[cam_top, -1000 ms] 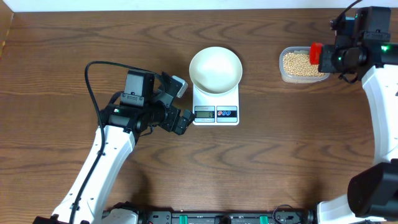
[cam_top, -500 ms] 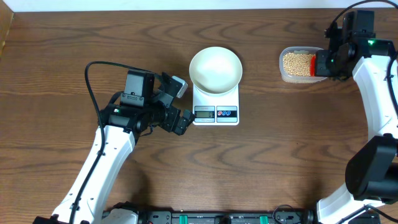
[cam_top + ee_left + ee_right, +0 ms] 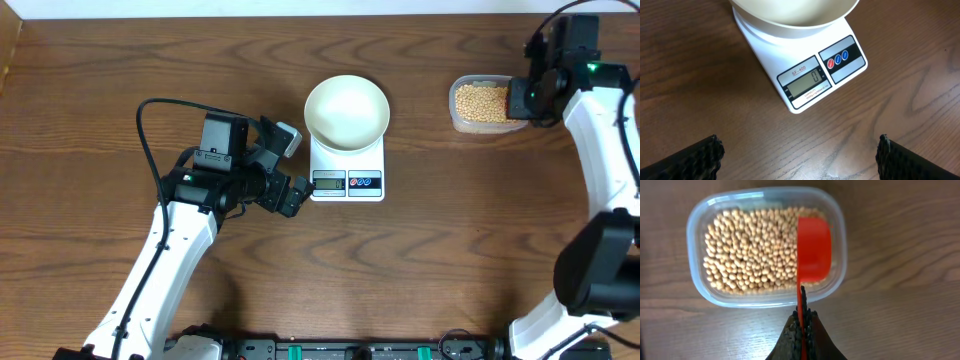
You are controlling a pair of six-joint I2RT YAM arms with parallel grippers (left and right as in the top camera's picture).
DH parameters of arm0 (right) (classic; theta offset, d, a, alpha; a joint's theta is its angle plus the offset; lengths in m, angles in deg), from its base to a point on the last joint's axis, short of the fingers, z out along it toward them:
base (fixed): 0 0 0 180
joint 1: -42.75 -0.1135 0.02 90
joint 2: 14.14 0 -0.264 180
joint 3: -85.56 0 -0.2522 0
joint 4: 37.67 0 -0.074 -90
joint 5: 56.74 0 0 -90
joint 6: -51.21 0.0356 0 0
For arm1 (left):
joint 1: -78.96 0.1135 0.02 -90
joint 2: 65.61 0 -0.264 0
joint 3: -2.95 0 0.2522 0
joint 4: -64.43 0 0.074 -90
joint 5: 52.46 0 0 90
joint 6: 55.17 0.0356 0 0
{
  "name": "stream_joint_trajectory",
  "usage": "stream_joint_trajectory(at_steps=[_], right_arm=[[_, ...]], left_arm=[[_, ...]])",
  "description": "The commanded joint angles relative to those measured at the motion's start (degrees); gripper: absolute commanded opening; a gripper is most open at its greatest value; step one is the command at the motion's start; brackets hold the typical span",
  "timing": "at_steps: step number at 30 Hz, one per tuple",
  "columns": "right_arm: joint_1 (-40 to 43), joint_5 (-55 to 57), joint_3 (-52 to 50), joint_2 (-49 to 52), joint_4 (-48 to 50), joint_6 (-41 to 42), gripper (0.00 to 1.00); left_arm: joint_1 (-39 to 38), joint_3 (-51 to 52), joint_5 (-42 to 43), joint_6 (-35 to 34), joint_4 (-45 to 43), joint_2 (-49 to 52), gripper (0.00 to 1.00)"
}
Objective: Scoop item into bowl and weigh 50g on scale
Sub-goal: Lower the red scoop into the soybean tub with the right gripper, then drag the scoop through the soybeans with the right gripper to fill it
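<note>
Tan beans [image 3: 750,250] are lying in the clear tub [image 3: 695,225], just left of the red scoop [image 3: 814,247], whose head is hanging over the tub's right end. The right gripper [image 3: 802,330] is clamping the scoop's handle. Ahead of the left gripper [image 3: 800,155], whose fingers are standing wide apart, the white bowl [image 3: 346,110] is sitting on the scale [image 3: 805,82], which is reading 0.
</note>
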Motion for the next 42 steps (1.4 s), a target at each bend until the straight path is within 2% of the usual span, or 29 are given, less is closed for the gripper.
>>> stream_joint_trajectory(at_steps=[1,14,27,33,42], right_arm=[[-1.2,0.1,0.7,2.3,-0.3,0.6,0.01],[-0.3,-14.1,0.7,6.9,-2.5,6.6,0.01],[9.3,-33.4,0.7,6.9,-3.7,9.7,0.01],[12.8,-36.2,0.7,7.9,-5.0,9.6,0.01],[13.4,-39.5,0.6,11.1,-4.8,9.6,0.01]], left_arm=[[0.0,0.0,-0.3,0.3,0.2,0.2,0.99],[0.0,0.0,-0.3,0.3,0.2,0.2,0.99],[0.0,0.0,-0.3,0.3,0.2,0.2,1.00],[0.0,0.0,-0.3,0.3,0.2,0.2,0.99],[0.0,0.0,-0.3,0.3,0.2,0.2,0.99]])
